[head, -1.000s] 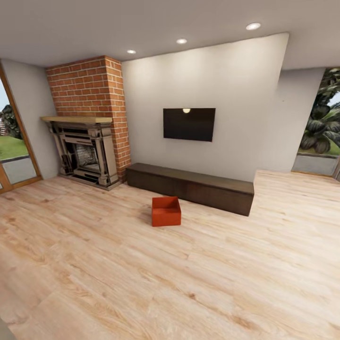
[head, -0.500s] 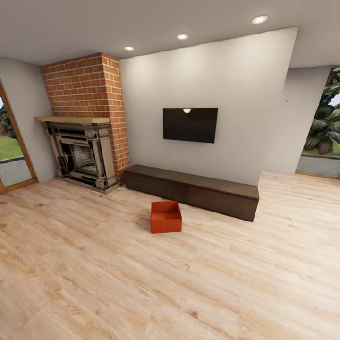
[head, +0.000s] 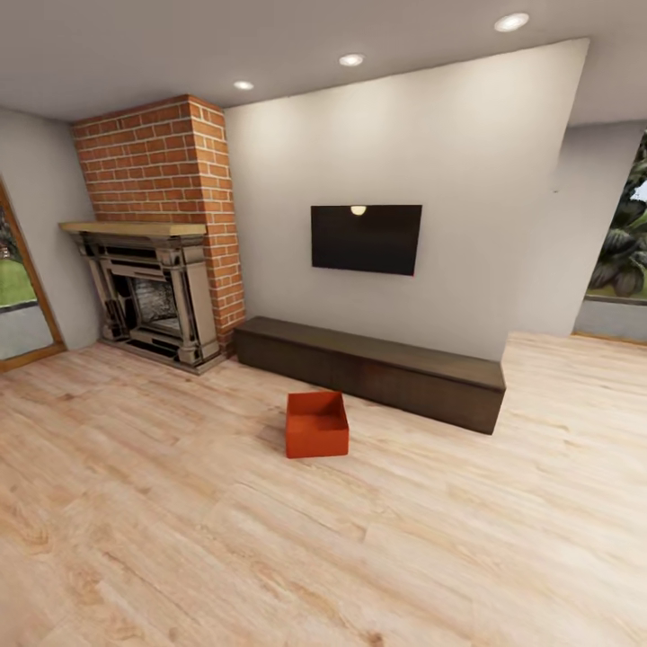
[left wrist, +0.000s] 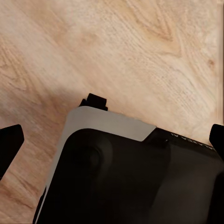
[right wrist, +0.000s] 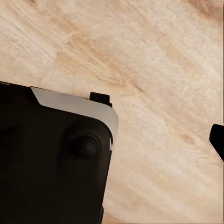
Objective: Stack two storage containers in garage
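Left hand (left wrist: 112,140): fingertips at opposite frame edges, spread wide, empty, above the robot's dark base (left wrist: 126,177).
Right hand: one fingertip (right wrist: 217,140) at right edge; state cannot be told.
Open room: bare wood floor (head: 270,557) across lower frame.
Storage container (head: 316,424): centre frame, on the floor, just before TV bench (head: 377,370).
Beyond: fireplace (head: 144,296) at left; TV (head: 366,238) on wall.

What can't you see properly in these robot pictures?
- The second storage container: the head view holds one orange-red storage container on the wood floor; where the other is cannot be told.
- The container's inside bottom: its near wall hides part of it.
- Left gripper: in the left wrist view the dark robot body blocks the middle and the frame edges cut the fingers.
- Right gripper: one finger tip shows, cut off at the edge.
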`<state>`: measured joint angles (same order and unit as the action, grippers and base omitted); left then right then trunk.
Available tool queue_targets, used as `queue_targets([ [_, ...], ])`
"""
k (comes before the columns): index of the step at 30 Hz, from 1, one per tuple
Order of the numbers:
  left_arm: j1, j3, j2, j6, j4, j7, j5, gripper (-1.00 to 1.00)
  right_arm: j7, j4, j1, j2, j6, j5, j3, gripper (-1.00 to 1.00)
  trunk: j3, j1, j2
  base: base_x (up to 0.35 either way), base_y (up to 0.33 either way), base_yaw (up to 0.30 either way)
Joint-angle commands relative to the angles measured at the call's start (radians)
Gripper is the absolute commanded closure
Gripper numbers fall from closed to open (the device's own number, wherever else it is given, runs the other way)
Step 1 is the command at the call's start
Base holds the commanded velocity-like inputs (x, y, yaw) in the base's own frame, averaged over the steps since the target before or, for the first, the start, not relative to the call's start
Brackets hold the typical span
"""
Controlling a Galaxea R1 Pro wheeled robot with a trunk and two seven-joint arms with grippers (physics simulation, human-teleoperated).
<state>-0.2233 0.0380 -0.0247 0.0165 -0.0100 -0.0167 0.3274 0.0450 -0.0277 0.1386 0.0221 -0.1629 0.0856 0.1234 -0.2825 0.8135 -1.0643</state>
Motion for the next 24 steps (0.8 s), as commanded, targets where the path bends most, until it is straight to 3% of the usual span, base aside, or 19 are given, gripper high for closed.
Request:
queue_targets([
  [1,0.0,0.003,0.0,0.002,-0.001,-0.002,0.002,-1.0,0.005,-0.003,0.002,0.0,-0.005,0.008,0.004,-1.0,-0.001,0.001,-0.001,0.332,0.0,0.141],
  [8,0.0,0.003,0.0,0.002,-0.001,-0.002,0.002,-1.0,0.007,-0.003,0.002,0.002,-0.005,0.008,0.003,-1.0,-0.001,0.001,-0.001,0.332,-0.003,0.173],
  [24,-0.001,0.003,0.0,0.002,-0.001,-0.002,0.002,-1.0,0.015,-0.003,0.002,0.008,-0.006,0.02,0.01,-1.0,-0.001,0.001,-0.001,0.315,-0.107,0.006],
])
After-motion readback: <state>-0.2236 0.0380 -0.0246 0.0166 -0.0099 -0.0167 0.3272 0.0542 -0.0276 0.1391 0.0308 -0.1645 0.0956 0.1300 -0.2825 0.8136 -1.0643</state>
